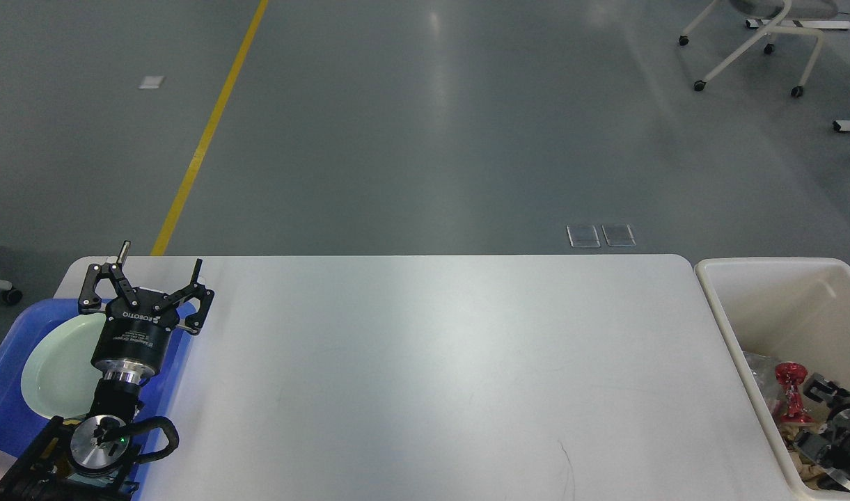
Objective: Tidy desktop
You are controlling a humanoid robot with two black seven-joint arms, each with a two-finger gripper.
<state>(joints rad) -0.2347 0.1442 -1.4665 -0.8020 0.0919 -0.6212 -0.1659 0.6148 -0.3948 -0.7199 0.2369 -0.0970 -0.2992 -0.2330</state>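
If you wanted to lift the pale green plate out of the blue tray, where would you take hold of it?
I would grip the plate by its rim at the left side, coming from above. It lies flat in the blue tray, so only the raised rim offers an edge, and the left pincer, open, hangs over its right part.

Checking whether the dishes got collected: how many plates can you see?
1. A pale green plate lies in the blue tray at the desktop's left end, partly behind the left gripper. Others could be hidden under the arm.
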